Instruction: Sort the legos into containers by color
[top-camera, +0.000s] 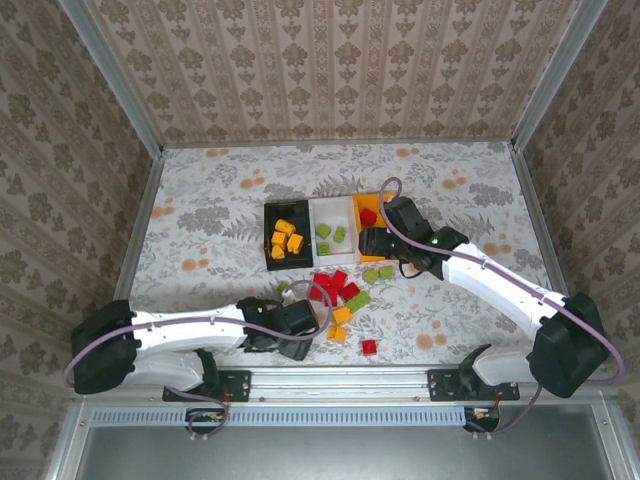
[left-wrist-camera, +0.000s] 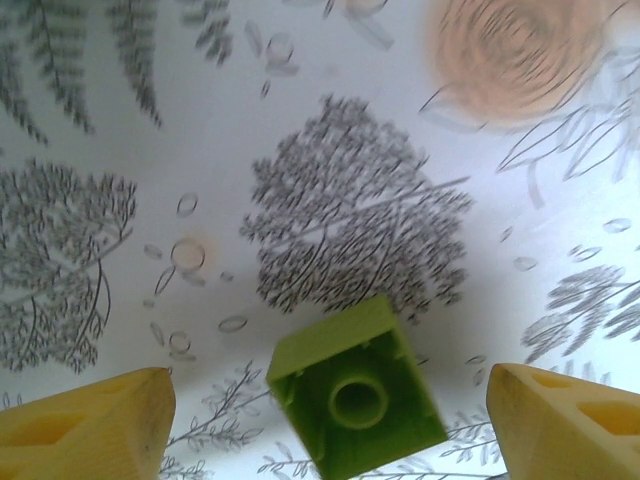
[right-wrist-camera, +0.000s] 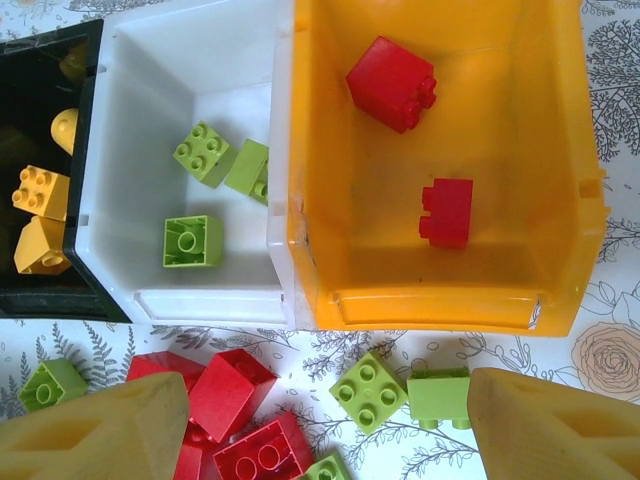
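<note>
Left claw (left-wrist-camera: 325, 405) hangs wide open, and a green lego (left-wrist-camera: 355, 400) sits upside down on the counter (left-wrist-camera: 300, 120) right between its fingers (left-wrist-camera: 90, 425), near-left of the white bin (top-camera: 335, 210). Right claw (right-wrist-camera: 328, 400) is wide too, empty.

Three bins are seen side by side with walls touching: a black bin (right-wrist-camera: 85, 250), a white bin (right-wrist-camera: 190, 60) and an orange bin (right-wrist-camera: 500, 150). Yellow bricks (right-wrist-camera: 40, 190) are held in the black one, three light green bricks (right-wrist-camera: 192, 241) in the white one and two red bricks (right-wrist-camera: 392, 83) in the orange one. On the floral tablecloth (right-wrist-camera: 612, 60) just below the bins, loose red bricks (right-wrist-camera: 232, 390) and loose green bricks (right-wrist-camera: 368, 390) are scattered. The right gripper (right-wrist-camera: 327, 420) is seen above them, its fingers (right-wrist-camera: 95, 435) spread wide, with nothing clamped between.
</note>
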